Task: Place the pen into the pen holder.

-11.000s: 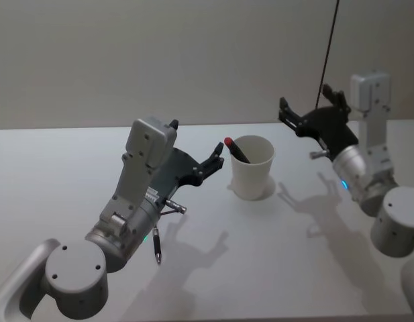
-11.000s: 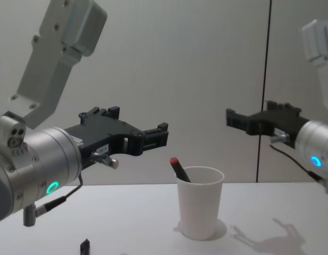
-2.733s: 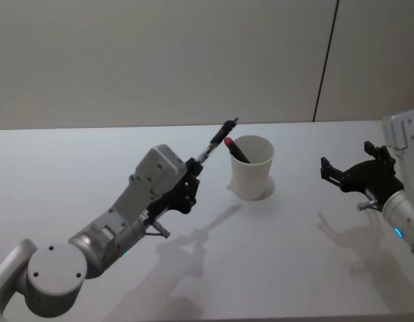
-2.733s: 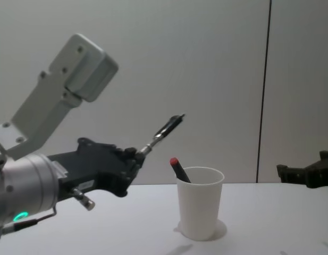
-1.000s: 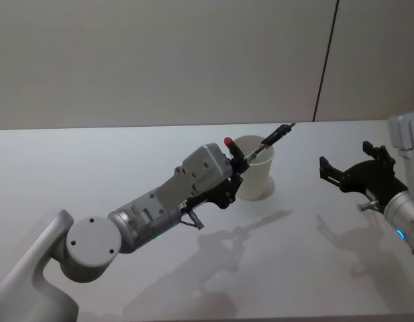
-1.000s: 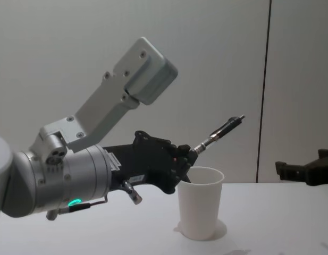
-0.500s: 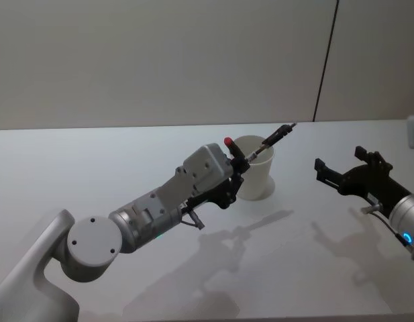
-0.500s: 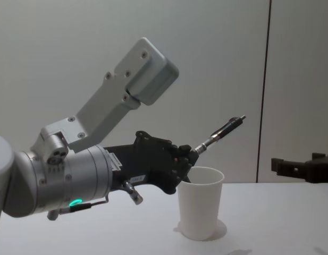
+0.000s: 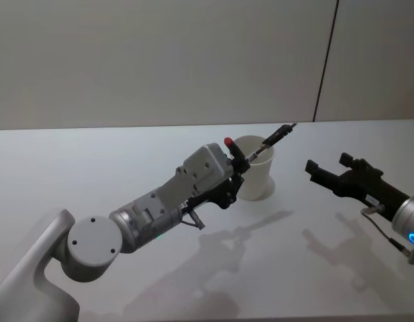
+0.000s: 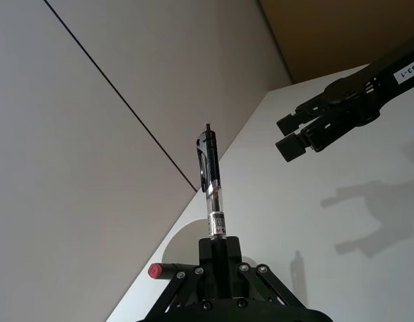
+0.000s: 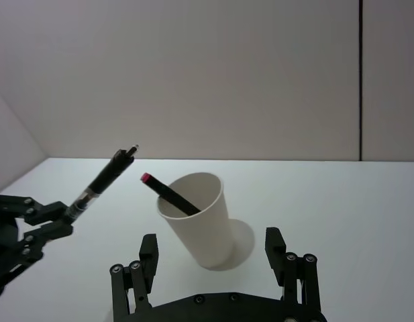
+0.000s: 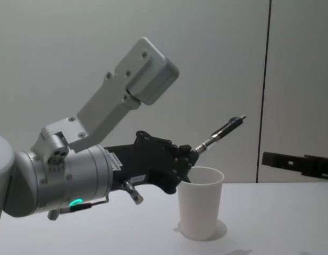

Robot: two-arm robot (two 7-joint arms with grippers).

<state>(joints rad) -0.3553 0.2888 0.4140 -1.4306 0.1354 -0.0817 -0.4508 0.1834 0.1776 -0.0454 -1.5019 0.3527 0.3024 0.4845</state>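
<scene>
Pen [image 9: 270,141] is a slim black ballpoint with a clear stretch of barrel and a clip at its free end. The left gripper [image 9: 239,164] has its fingers closed tight on the end opposite the clip, so nearly the whole length juts out. The shaft slants upward across the mouth of the pen holder [image 9: 257,182], its clip end out past the holder's right rim. It looks light, rigid and smooth, so a pinch at the very end may let it pivot or slip. A hold nearer mid-barrel would be steadier, though this end grip leaves the shaft free to tip down into the opening. That holder is a thin paper cup, probably easy to dent or knock over, and a red-tipped marker [image 9: 229,142] already leans inside against its left rim. Well to the holder's right, the right gripper [image 9: 325,162] hovers above the table [image 9: 92,168] with fingers spread wide, holding nothing
</scene>
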